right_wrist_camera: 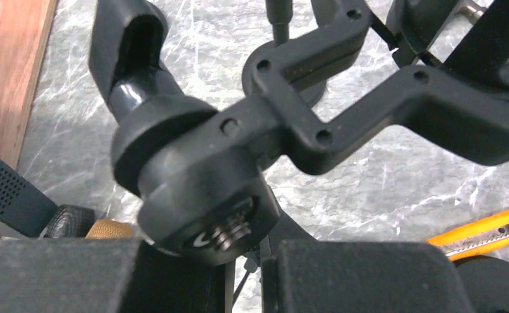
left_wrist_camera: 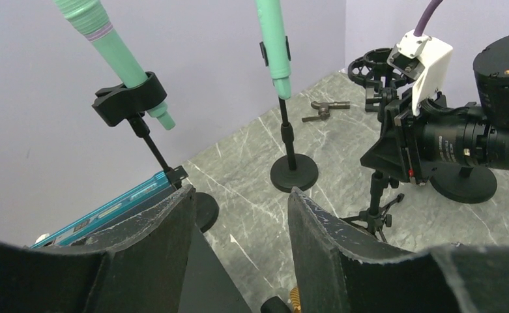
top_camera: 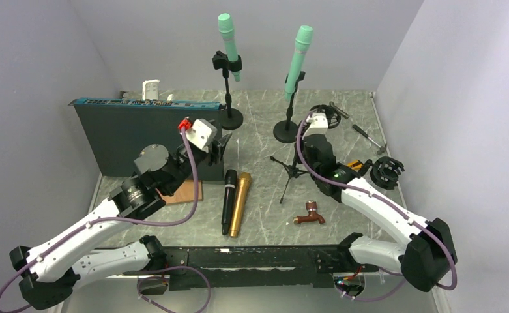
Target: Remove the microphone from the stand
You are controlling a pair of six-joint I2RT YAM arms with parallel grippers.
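Right gripper (right_wrist_camera: 245, 264) clamps the black tripod stand (top_camera: 289, 172)

Grey marbled tabletop (top_camera: 264, 225), pale veins, runs ahead of the left fingers (left_wrist_camera: 154, 241) to the back wall (top_camera: 173, 39). Walls plain pale lilac-grey; side walls (top_camera: 23, 98) on either flank. Light even, shadows soft.

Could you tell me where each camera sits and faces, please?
Top external: above, behind the bases, looking down at the table; both arms show.
Left wrist: faces the back wall and two green microphones; open left tool below.
Right wrist: close on the black stand clip; shut right tool below.
Top and left wrist share both microphones.
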